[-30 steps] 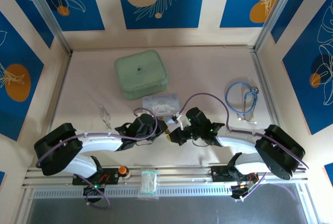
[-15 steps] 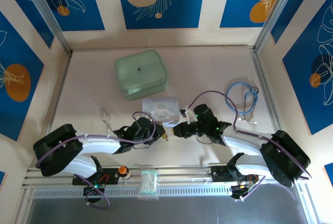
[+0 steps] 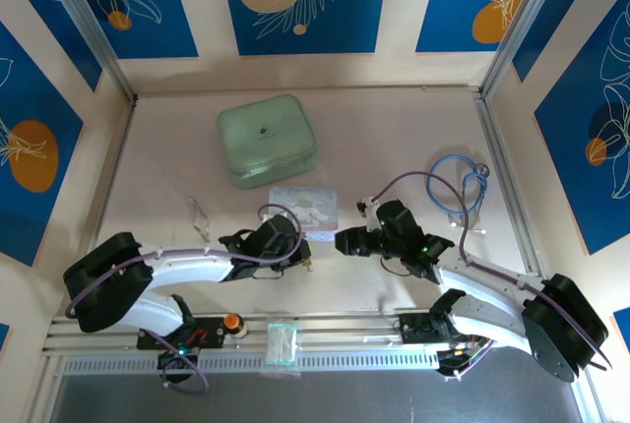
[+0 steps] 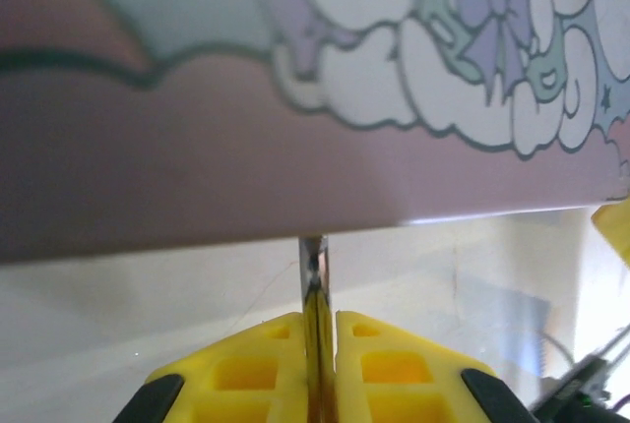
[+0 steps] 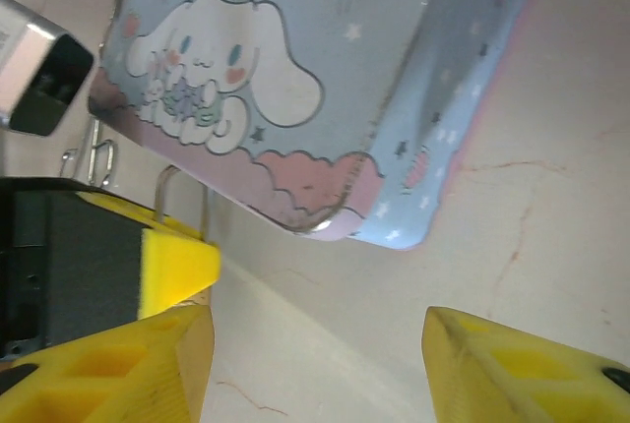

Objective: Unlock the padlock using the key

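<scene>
The left claw (image 3: 304, 259) is clenched on the padlock (image 4: 313, 271), whose thin shackle pokes out just beside the cartoon tin's (image 5: 295, 69) near edge, so the right claw (image 5: 315, 323), released and empty by that tin's corner, should bring the key in gently against a steady lock.

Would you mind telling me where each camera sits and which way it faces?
Top external: above and behind the robot, looking down on the table; left arm and right arm show.
Left wrist: low, facing the lid of the cartoon tin; left gripper shut on a thin metal piece.
Right wrist: tilted down at the cartoon tin's lid; right gripper open.
Shared: all three see the cartoon tin.
</scene>
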